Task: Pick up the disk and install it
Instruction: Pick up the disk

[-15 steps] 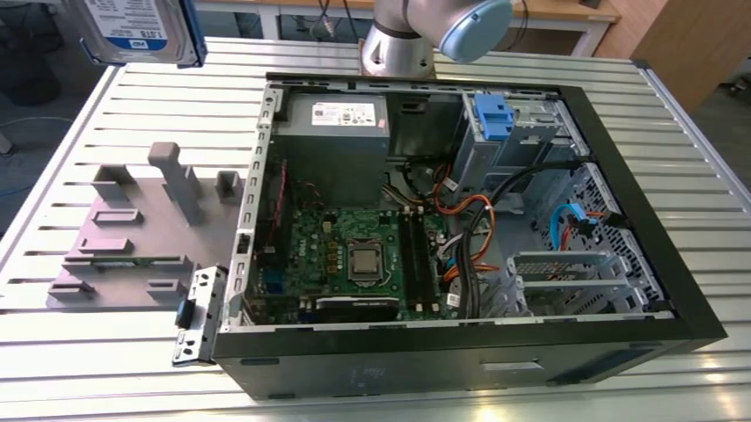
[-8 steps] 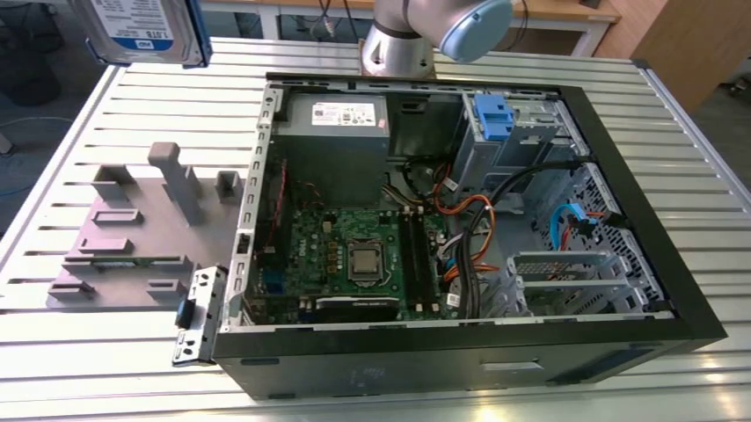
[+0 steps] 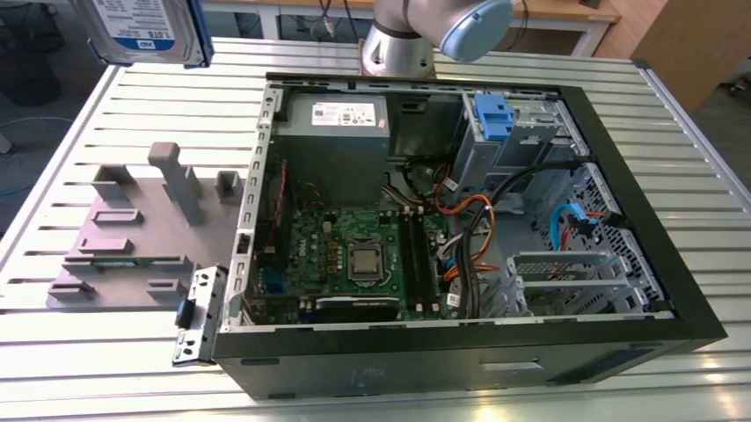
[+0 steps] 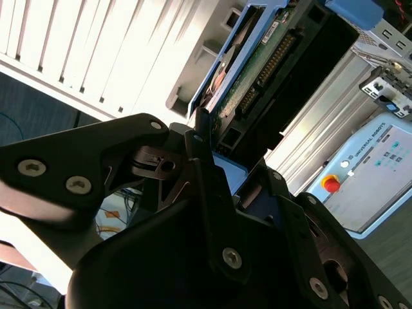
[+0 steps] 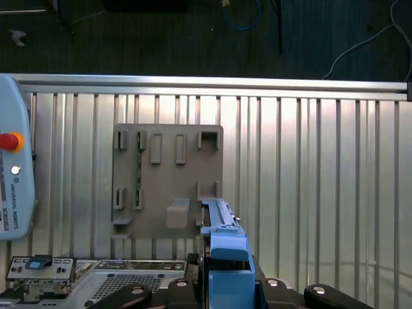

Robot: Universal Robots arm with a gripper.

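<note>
Slatted metal table (image 3: 70, 176) bears the open computer case (image 3: 470, 352); the gripper (image 4: 228, 170) pinches the disk (image 3: 147, 31), raised well above the table, so pickup looks done, installation in the drive cage (image 3: 516, 132) not yet

Open computer case (image 3: 388, 365) beside grey fixture (image 3: 129, 255) on slatted table (image 3: 70, 369)

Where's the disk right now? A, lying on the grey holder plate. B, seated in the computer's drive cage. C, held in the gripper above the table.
C: the gripper holds the disk by its blue carrier, up off the grey holder plate and outside the open computer case.
</note>
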